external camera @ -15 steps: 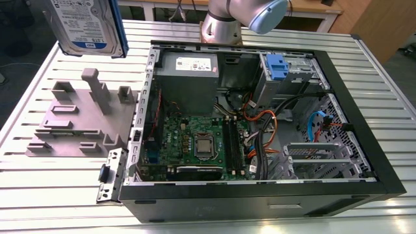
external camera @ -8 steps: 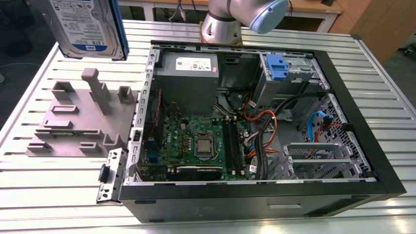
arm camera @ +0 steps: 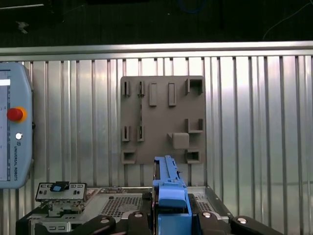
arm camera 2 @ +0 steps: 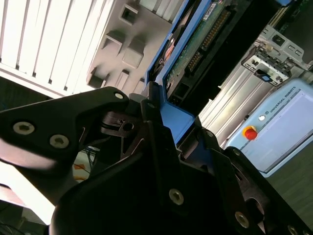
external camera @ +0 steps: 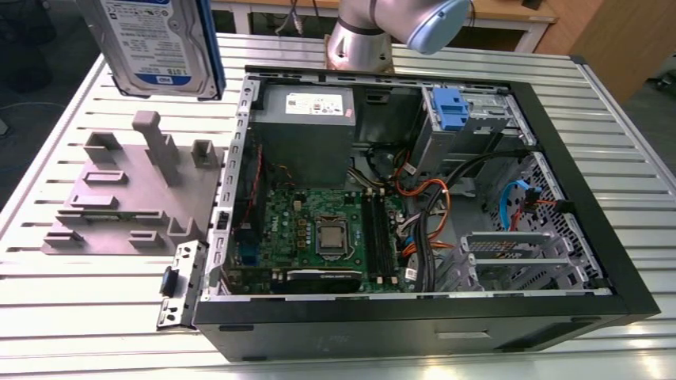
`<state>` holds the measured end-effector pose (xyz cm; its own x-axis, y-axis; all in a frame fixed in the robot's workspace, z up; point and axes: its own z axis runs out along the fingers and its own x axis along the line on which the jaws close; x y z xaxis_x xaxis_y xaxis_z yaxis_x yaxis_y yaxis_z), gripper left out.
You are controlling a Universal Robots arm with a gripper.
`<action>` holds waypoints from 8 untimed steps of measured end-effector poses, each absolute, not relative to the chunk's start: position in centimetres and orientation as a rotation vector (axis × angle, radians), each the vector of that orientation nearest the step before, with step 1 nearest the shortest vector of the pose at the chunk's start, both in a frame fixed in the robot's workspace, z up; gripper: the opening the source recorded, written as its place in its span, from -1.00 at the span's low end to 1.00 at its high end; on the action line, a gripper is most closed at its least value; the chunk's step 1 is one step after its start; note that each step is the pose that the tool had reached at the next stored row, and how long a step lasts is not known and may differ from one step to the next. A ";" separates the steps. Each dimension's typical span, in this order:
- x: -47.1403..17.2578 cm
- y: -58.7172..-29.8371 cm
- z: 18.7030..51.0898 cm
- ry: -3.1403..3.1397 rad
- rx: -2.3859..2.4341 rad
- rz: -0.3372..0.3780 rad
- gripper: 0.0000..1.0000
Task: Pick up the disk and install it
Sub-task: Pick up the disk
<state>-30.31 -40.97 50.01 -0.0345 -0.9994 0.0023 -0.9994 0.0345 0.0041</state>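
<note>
Disk: held in the air at the exterior view's upper left, label side shown, outside the case.
Gripper: in the first wrist view, fingers are clamped on the disk's blue bracket, one on each side.
Fixture plate: grey, laid flat on the slatted table, just beside the case.
Computer case: laid on its side, opened, with the motherboard exposed.
Drive bay: toward the exterior view's right, at the case's far end, with a blue latch fitted.
</note>
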 end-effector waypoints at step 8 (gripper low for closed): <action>-29.7 -41.8 50.0 -2.256 2.180 -0.002 -0.27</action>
